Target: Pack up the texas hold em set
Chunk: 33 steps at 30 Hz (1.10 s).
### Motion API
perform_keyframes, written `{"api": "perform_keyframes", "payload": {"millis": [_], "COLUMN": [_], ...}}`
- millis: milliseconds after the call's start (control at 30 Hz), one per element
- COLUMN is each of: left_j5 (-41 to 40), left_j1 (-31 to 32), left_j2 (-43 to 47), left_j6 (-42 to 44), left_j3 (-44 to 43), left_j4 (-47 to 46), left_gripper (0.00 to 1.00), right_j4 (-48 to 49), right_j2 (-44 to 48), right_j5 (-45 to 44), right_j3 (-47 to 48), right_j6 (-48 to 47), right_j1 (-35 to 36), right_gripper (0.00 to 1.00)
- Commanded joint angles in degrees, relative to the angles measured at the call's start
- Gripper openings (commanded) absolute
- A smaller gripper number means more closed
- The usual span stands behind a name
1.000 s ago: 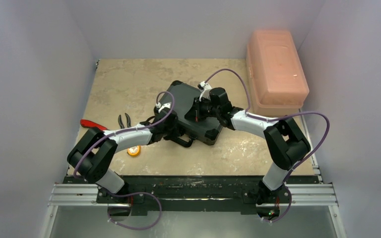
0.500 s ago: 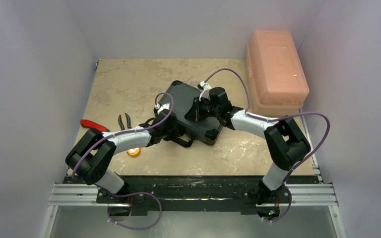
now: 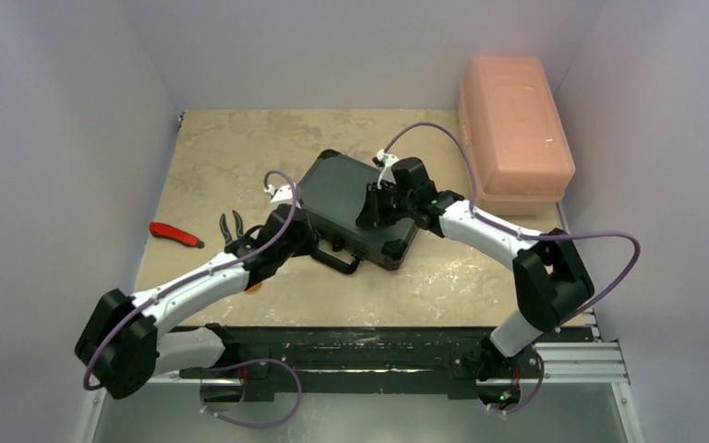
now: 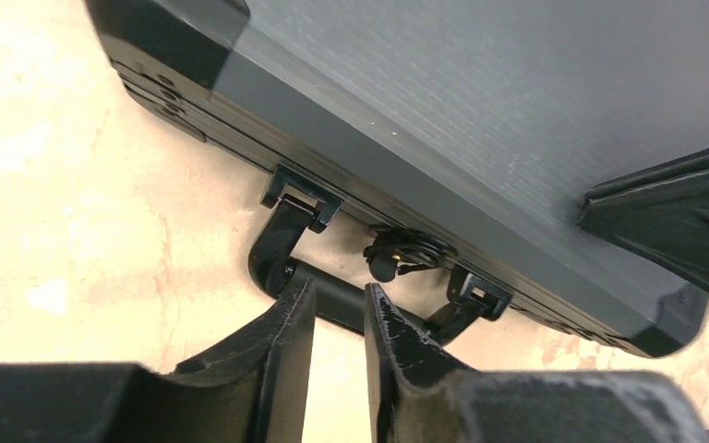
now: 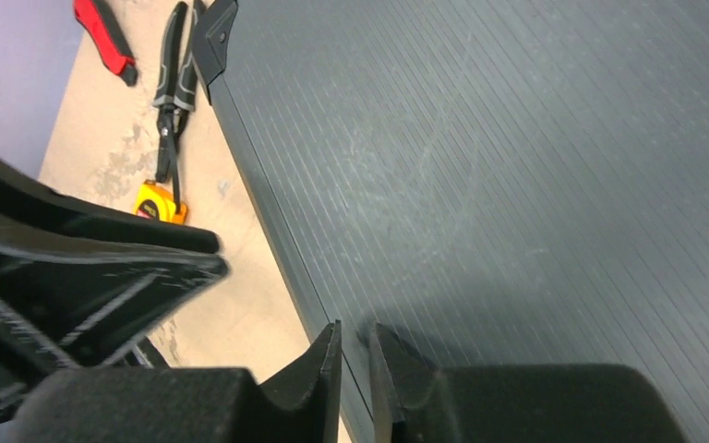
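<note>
The black briefcase (image 3: 349,205) lies shut and flat mid-table, its handle (image 3: 337,262) toward me. Chips, decks and discs are out of sight. My left gripper (image 3: 303,242) hovers just off the case's front edge. In the left wrist view it (image 4: 339,293) has its fingers a narrow slit apart, empty, just short of the handle (image 4: 282,242) and a round lock (image 4: 404,251). My right gripper (image 3: 372,212) rests on the lid. In the right wrist view it (image 5: 355,332) shows its tips nearly together on the ribbed lid (image 5: 517,166) by its front edge.
A big pink plastic box (image 3: 514,129) stands at the back right. Left of the case lie a red cutter (image 3: 175,233) and black pliers (image 3: 233,226). An orange tape measure (image 5: 162,203) sits near the pliers (image 5: 171,92), partly under my left arm.
My left arm has stretched out low and swung its elbow toward the near left, the gripper rising and shifting slightly left. The right gripper stays on the lid.
</note>
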<state>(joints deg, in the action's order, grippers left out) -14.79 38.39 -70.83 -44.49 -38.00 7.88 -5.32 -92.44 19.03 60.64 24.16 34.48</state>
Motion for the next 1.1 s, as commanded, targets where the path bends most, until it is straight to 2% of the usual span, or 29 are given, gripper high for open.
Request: {"api": "perform_keyframes", "payload": {"millis": [0, 367, 500, 567, 633, 900, 1000, 1067], "left_j5": [-3.74, -8.26, -10.74, -11.99, -13.56, -17.65, -20.63, -22.35], "left_j1": [-0.06, -0.08, -0.14, -0.13, -0.15, -0.25, -0.27, -0.88], "left_j2": [7.69, 21.56, 24.59, 25.58, 26.11, 26.86, 26.67, 26.87], "left_j6": [6.08, 17.24, 21.78, 24.51, 27.00, 37.09, 41.25, 41.14], "left_j3": [-1.60, -11.17, -15.66, -17.84, -19.81, -24.39, -22.64, -20.10], "left_j4": [4.93, 19.51, 23.56, 24.71, 25.45, 21.54, 17.29, 14.73], "left_gripper": [0.30, 0.63, 0.84, 0.88, 0.91, 0.93, 0.93, 0.94], "right_j4": [-11.16, -15.14, -15.15, -14.97, -14.29, -8.89, -5.21, -3.27], "right_j2": [3.83, 13.24, 17.11, 18.94, 20.96, 30.62, 34.97, 38.11], "right_j5": [-4.22, -4.50, -5.23, -5.99, -7.00, -10.91, -14.31, -16.64], "right_j3": [4.18, 11.63, 13.14, 13.80, 14.06, 11.48, 8.02, 5.74], "right_j6": [-2.32, -2.62, -3.13, -3.39, -3.63, -3.73, -2.80, -1.82], "right_j1": [0.01, 0.04, 0.06, 0.04, 0.06, 0.03, 0.05, 0.04], "right_gripper": [0.24, 0.59, 0.77, 0.84, 0.98, 0.99, 0.99, 0.99]}}
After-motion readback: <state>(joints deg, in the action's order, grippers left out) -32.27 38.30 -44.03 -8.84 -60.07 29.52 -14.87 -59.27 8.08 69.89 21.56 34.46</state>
